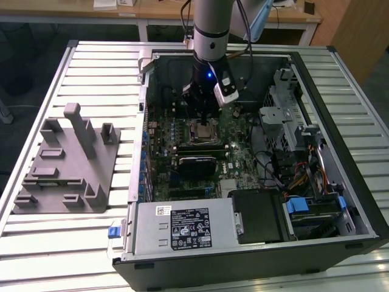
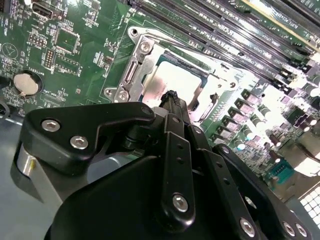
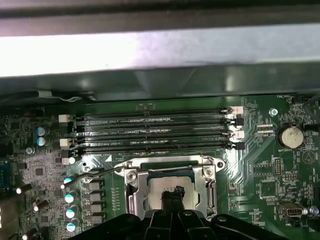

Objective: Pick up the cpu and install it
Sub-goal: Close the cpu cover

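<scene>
**Surface and room.** White slatted metal table (image 1: 91, 55). Light wooden desks (image 1: 170, 9) run along the far edge of the room in the exterior view.
- At the exterior view's left: grey fixture (image 1: 67, 164), a matte block with upright posts and stepped recesses.
- Centre to right: open black computer case (image 1: 243, 261) lying on its side.
- Inside the case, near edge: silver power supply (image 1: 182, 228) with a printed label.
- At the exterior view's right: bare metal drive cage (image 1: 279, 115), with cable bundles and blue plastic tabs (image 1: 298, 205) in front of it.
- The arm (image 1: 211, 24), silver and dark grey, comes straight down into the middle of the case.

**Task item.** The cpu (image 2: 180, 77) (image 3: 159, 189) lies flat inside the socket frame (image 2: 132, 70) (image 3: 131, 192) on the motherboard (image 3: 260, 165).
- The gripper (image 2: 172, 96) (image 3: 173, 192) stands directly over it.
- The black fingers (image 2: 175, 150) are drawn narrow; their tips meet in one point with no gap showing.
- That point sits over the chip's top face. Whether it touches the chip cannot be told, and nothing shows clamped between the tips.

**Materials and shapes.**
- Cpu: square, pale silvery top, glaring under the light.
- Socket frame: bright stamped steel with screw heads at the corners.
- Motherboard: green, densely populated.
- Beside the socket in the first wrist view: four long dark memory slots (image 3: 155, 130), round-topped capacitors (image 3: 70, 197) and a coin battery (image 3: 290, 136).
- Gripper linkages: matte black, bolted.
</scene>
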Robot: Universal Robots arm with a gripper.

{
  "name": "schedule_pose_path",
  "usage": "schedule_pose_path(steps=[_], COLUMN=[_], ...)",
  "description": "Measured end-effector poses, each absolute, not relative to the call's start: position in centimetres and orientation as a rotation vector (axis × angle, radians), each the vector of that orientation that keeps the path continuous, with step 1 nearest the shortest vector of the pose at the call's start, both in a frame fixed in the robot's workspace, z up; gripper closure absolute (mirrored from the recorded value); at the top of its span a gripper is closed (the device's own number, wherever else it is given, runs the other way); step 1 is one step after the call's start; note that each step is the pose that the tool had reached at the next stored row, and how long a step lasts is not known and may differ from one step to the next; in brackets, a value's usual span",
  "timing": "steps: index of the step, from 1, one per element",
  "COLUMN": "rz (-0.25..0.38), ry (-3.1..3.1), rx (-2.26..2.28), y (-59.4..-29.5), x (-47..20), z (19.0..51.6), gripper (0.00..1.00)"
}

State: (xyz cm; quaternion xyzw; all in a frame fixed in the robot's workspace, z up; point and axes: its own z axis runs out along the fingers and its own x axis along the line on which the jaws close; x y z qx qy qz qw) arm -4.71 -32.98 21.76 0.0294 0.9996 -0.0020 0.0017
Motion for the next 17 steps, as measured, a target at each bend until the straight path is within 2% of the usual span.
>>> schedule_pose_path(steps=[17], rz=[-0.006], ry=[3.137], rx=[0.089], y=[-33.00], x=[-5.22], z=[21.60], gripper=[0.89])
